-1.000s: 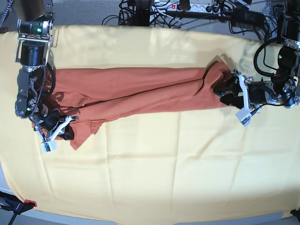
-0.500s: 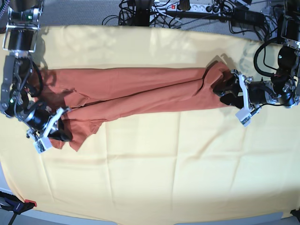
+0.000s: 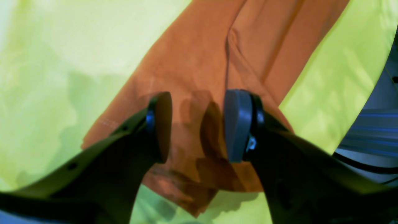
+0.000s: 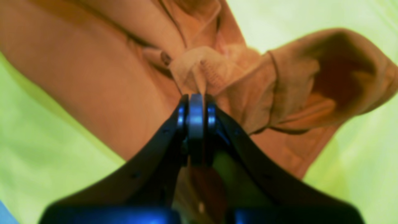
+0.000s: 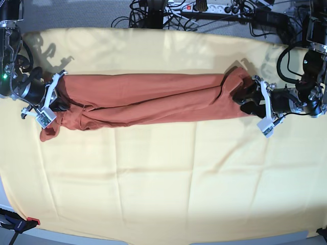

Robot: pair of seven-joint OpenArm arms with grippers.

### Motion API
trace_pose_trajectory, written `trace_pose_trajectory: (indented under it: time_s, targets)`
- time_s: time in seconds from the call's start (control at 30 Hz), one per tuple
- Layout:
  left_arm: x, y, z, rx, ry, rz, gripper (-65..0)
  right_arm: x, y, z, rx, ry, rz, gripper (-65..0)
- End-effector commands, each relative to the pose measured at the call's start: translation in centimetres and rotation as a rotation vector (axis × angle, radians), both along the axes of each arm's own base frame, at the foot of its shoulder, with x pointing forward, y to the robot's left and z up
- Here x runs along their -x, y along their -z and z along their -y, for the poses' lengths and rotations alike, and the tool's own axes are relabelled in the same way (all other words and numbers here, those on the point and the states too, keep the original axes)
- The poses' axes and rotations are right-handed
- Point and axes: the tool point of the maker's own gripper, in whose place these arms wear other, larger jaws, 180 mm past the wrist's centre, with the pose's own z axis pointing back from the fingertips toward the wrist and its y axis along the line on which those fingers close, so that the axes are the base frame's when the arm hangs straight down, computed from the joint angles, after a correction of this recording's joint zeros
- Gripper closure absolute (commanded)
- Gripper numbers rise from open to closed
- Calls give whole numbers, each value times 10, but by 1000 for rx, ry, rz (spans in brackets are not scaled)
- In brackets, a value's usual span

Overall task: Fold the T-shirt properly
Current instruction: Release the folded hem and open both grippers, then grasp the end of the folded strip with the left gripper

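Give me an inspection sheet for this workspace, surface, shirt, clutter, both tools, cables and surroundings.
Surface: large pale yellow cloth, creased, covering the table.
Job's things: rust-orange soft fabric T-shirt, folded into a long band across the cloth.
Clutter: nothing seen on the cloth.
Grippers: right tool shut on bunched T-shirt fabric; left tool open, pads either side of the fabric.
Cables: black cables and a white power strip beyond the far edge.
Surroundings: grey floor; clamp at the near corner.

Right wrist view blurred throughout; T-shirt (image 4: 102, 81) cut off at 12 o'clock; fabric nipped by right gripper (image 4: 196, 102) hidden between pads.
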Motion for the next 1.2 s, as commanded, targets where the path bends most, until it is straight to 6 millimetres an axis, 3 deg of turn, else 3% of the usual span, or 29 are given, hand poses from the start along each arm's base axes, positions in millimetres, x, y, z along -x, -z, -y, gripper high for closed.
trace_pose_trajectory:
  time_s: [0.0, 0.27, 0.47, 0.5, 0.57, 0.6, 0.63, 0.8, 0.9, 1.0, 1.1, 1.17]
  targets:
    - [-9, -16, -5, 4, -1, 47, -293, -8, -15, 7, 20, -5, 38, 0]
    - [-9, -21, -29, -64, -8, 48, -293, 1, -14, 35, 125, 2, -42, 0]
    - [-9, -23, -36, -85, -10, 49, -293, 23, -4, 31, 91, -12, -196, 0]
    - [-9, -23, -36, -84, -10, 49, -293, 23, -4, 31, 90, -12, -195, -57]
    - [-10, -24, -36, -82, -11, 52, -293, 21, -7, 32, 96, -11, -190, -241]
    - [-11, -25, -36, -82, -11, 57, -293, 19, -10, 34, 107, -12, -184, -304]
    - [-13, -27, -36, -83, -11, 63, -293, 16, -15, 36, 119, -16, -172, -327]
    - [-24, -42, -44, -107, -16, 104, -293, 7, -69, 18, 52, -95, -53, -328]
    - [-33, -50, -53, -126, -63, 116, -293, 0, -93, 22, 56, -78, 30, -328]
    - [-41, -63, -62, -121, -95, 155, -293, -6, -105, 29, 45, -46, 75, -327]
    - [-56, -86, -77, -102, -194, 214, -293, -14, -111, 16, -52, -34, 144, -314]
    - [-65, -104, -90, -80, -272, 256, -293, -17, -105, 12, -86, -10, 155, -223]
